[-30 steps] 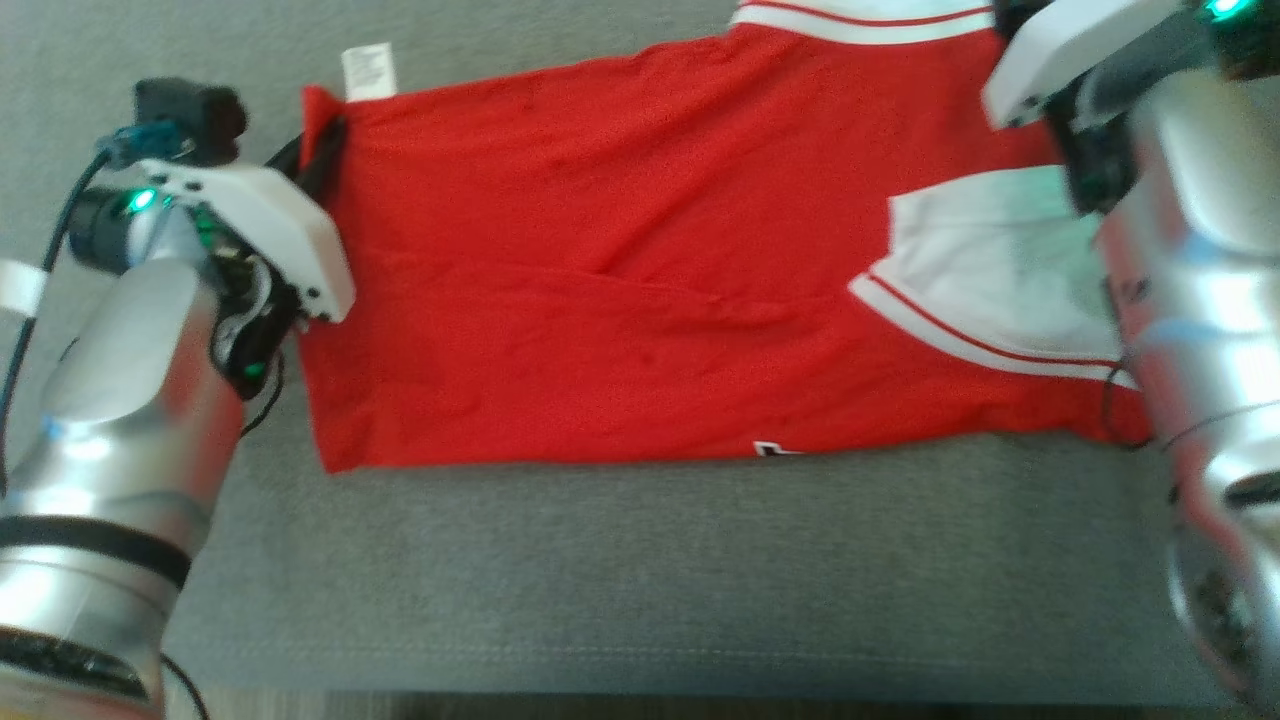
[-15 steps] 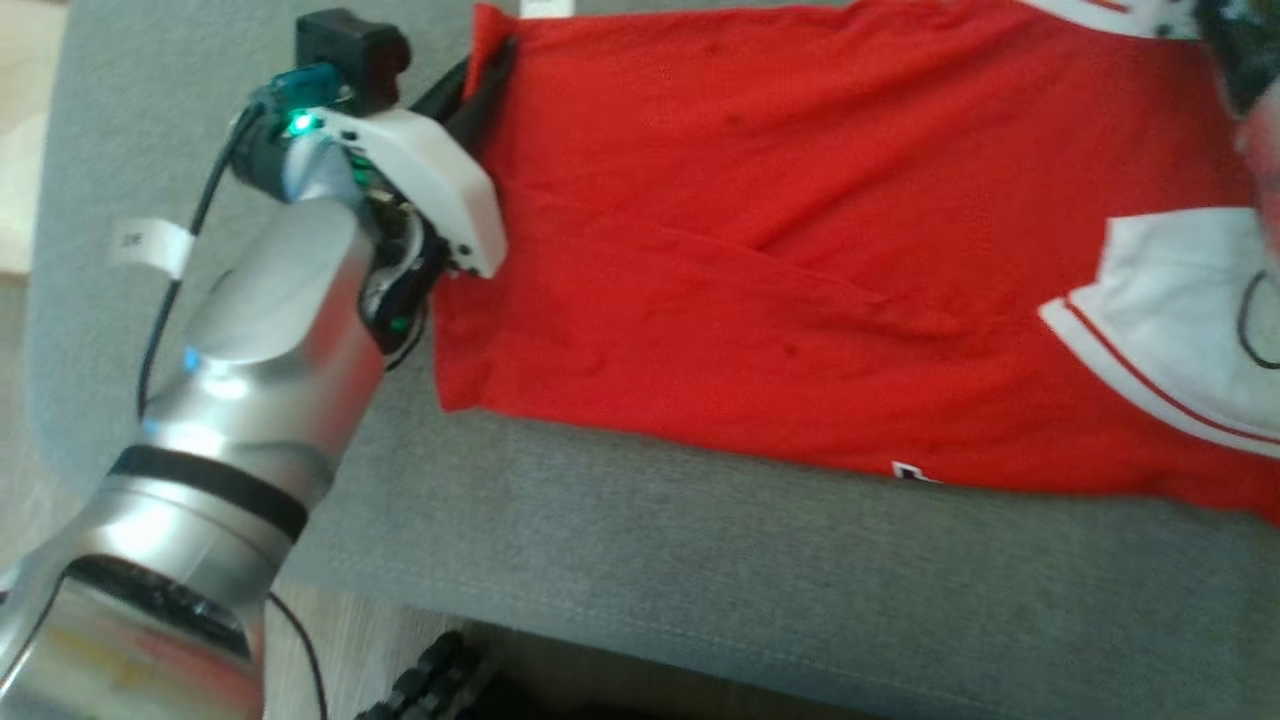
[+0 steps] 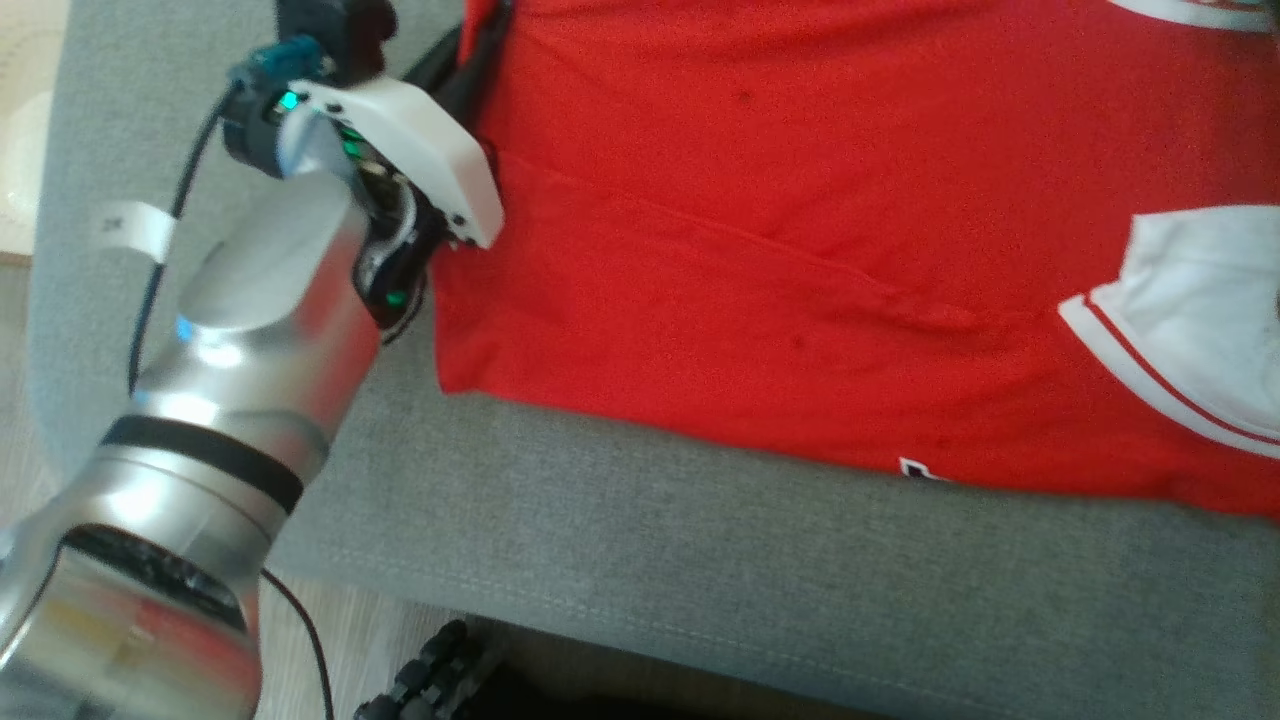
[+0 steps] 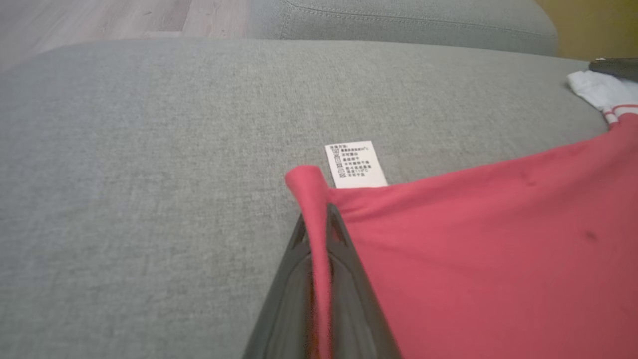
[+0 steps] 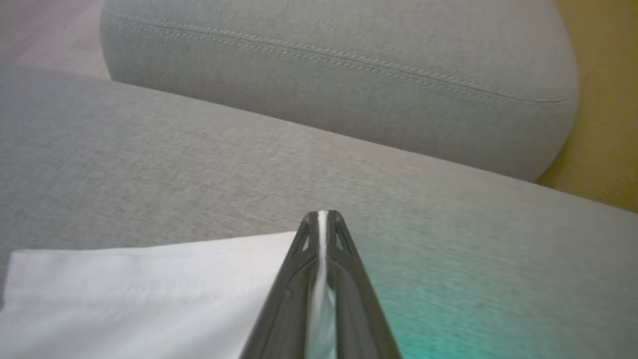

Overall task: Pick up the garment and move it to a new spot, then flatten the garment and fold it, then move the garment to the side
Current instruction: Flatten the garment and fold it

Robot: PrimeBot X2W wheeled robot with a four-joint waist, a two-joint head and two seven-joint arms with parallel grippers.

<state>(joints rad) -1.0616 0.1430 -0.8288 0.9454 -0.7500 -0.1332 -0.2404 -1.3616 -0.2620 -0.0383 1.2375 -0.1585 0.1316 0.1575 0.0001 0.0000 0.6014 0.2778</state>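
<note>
The garment (image 3: 800, 230) is a red shirt with white, red-striped sleeves, spread flat on a grey sofa seat (image 3: 700, 580). My left gripper (image 3: 478, 50) is shut on the garment's far-left corner; in the left wrist view a fold of red cloth (image 4: 319, 219) runs between the two dark fingers, beside a white care label (image 4: 355, 164). My right gripper (image 5: 322, 219) is shut on the garment's white sleeve edge (image 5: 149, 289), a thin strip of white cloth pinched between its fingers.
A grey back cushion (image 5: 339, 70) rises behind the seat. Wooden floor (image 3: 30, 330) lies left of the sofa, with a black wheeled part of my base (image 3: 430, 680) below the seat's front edge. A yellow wall (image 5: 603, 99) stands at the right.
The head camera has swung left, so the right arm has left that view. The right gripper has closed on the white sleeve. The left grip on the corner is unchanged.
</note>
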